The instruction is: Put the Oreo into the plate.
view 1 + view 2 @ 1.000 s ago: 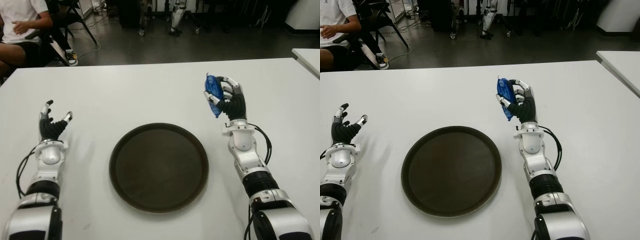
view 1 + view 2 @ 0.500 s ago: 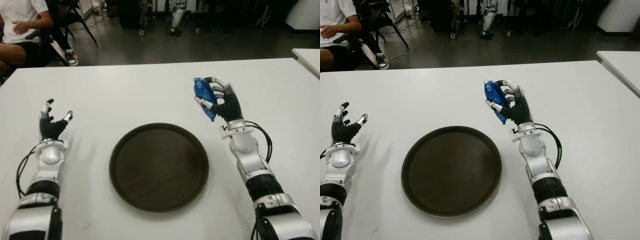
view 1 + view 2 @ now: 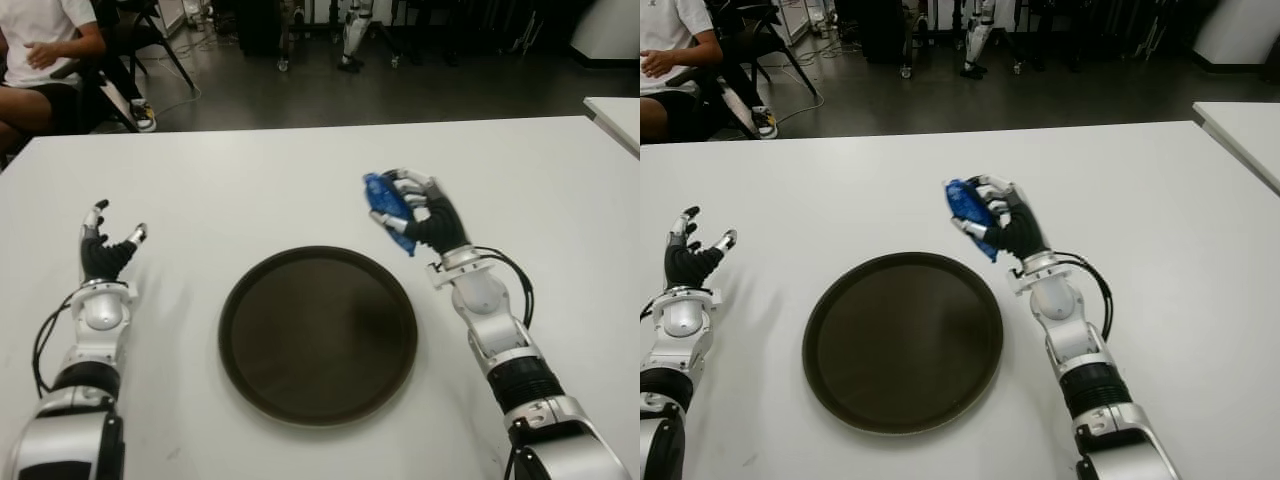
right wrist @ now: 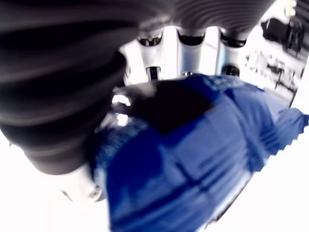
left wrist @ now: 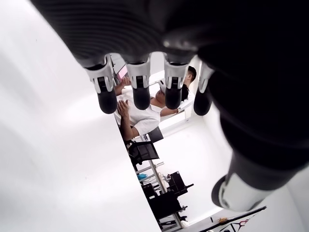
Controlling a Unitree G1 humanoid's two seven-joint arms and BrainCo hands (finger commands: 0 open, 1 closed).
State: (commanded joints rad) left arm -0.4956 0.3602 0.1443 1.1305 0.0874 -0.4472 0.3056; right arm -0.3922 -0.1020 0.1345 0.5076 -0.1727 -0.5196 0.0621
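Note:
A blue Oreo packet (image 3: 387, 208) is held in the air by my right hand (image 3: 418, 212), whose fingers curl around it. It hangs just beyond the far right rim of the round dark brown plate (image 3: 318, 334), which sits on the white table (image 3: 250, 190) in front of me. Up close, the right wrist view fills with the blue wrapper (image 4: 193, 159) pressed under the fingers (image 4: 188, 43). My left hand (image 3: 105, 245) shows at the left of the table, well away from the plate, fingers spread and holding nothing.
A seated person (image 3: 40, 50) is at the far left beyond the table, next to a chair. A second white table (image 3: 615, 115) edges in at the far right. Dark floor with stands and cables lies behind.
My right hand has carried the Oreo packet leftward and a little lower, from right of the plate to near its far right rim. The left hand has stayed put.

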